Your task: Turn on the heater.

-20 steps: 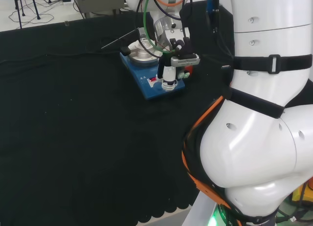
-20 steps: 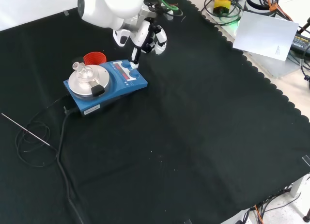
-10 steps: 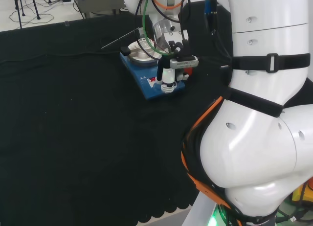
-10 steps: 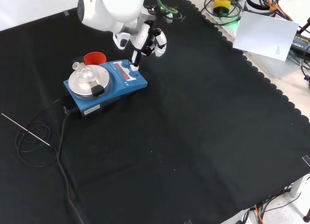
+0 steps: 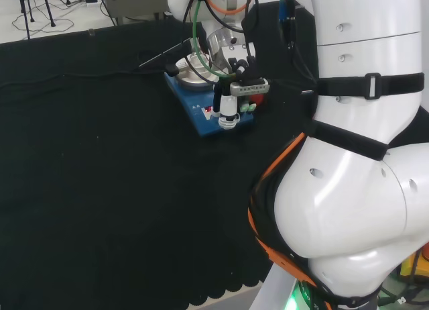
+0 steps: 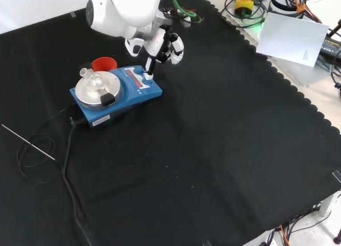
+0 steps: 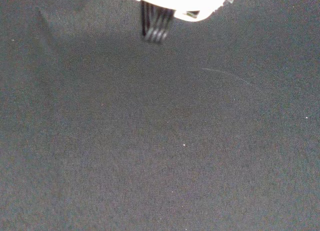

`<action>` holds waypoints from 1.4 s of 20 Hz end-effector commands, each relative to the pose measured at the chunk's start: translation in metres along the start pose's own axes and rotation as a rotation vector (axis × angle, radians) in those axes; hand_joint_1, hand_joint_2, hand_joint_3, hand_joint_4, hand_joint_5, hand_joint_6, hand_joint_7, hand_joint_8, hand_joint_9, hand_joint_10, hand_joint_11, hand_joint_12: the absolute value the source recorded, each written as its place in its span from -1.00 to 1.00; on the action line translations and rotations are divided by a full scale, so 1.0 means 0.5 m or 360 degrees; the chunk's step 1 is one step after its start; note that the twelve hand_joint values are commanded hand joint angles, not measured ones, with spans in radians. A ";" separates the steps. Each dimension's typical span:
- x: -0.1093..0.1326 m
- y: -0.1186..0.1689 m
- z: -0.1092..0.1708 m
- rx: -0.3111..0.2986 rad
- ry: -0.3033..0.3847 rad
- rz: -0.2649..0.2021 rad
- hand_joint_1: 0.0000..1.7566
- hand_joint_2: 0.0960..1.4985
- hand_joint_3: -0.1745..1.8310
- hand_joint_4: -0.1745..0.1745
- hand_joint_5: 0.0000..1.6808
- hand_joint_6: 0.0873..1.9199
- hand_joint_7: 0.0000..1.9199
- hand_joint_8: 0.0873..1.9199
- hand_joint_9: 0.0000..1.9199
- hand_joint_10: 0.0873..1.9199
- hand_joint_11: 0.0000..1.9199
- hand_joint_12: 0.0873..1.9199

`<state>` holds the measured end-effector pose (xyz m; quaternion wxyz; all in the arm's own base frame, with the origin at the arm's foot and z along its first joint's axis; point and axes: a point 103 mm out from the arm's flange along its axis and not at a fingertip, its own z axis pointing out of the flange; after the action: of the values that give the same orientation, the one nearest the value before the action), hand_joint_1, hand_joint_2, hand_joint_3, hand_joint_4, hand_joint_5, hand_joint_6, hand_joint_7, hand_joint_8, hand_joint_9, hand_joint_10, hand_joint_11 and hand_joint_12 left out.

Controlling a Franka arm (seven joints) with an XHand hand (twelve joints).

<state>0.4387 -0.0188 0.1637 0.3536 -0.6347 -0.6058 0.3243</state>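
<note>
The heater [image 6: 114, 93], a blue hotplate with a round silver top, sits near the far left corner of the tabletop [image 6: 224, 150] in the front view, its black cable [image 6: 66, 161] trailing toward the near left edge. A clear glass flask [image 6: 91, 78] stands on the plate, and a red ribbed stand [image 6: 103, 63] lies just behind the heater.

The robot hand [image 6: 160, 46] is over the heater's control end. One finger [image 6: 149, 70] points straight down at the front panel while the others are curled back, grasping nothing. Its tip looks to be touching or just above the controls; I cannot tell which. So the reach seems done, and the press or turn that switches the heater on is probably in hand or still to come. No light or display can be read plainly, so whether the heater is on cannot be told.

The head view shows the robot hand [image 5: 231, 102] from behind, fingers reaching down onto the heater [image 5: 201, 109] panel near its red and white marks, which the front view shows too. The front view shows the flask and stand, mostly blocked in the head view by the robot's arm and hand. The wrist view looks at bare black cloth [image 7: 160, 141].
</note>
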 end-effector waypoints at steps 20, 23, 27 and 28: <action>-0.018 0.015 0.004 0.0016 0.0014 0.0007 0.62 -0.11 0.21 -0.24 -0.68 -1.00 0.67 0.53 0.81 0.49 0.71 0.49; -0.020 0.013 0.002 0.0005 0.0018 0.0000 0.62 -0.11 0.21 -0.24 -0.68 -1.00 0.67 0.53 0.81 0.49 0.71 0.49; -0.018 -0.004 -0.013 -0.0015 0.0015 0.0000 0.62 -0.11 0.21 -0.25 -0.67 -1.00 0.67 0.53 0.81 0.49 0.71 0.49; -0.017 -0.015 -0.024 -0.0022 0.0012 0.0001 0.62 -0.11 0.21 -0.24 -0.67 -1.00 0.67 0.53 0.81 0.49 0.71 0.49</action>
<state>0.4406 -0.0293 0.1587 0.3570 -0.6368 -0.6028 0.3218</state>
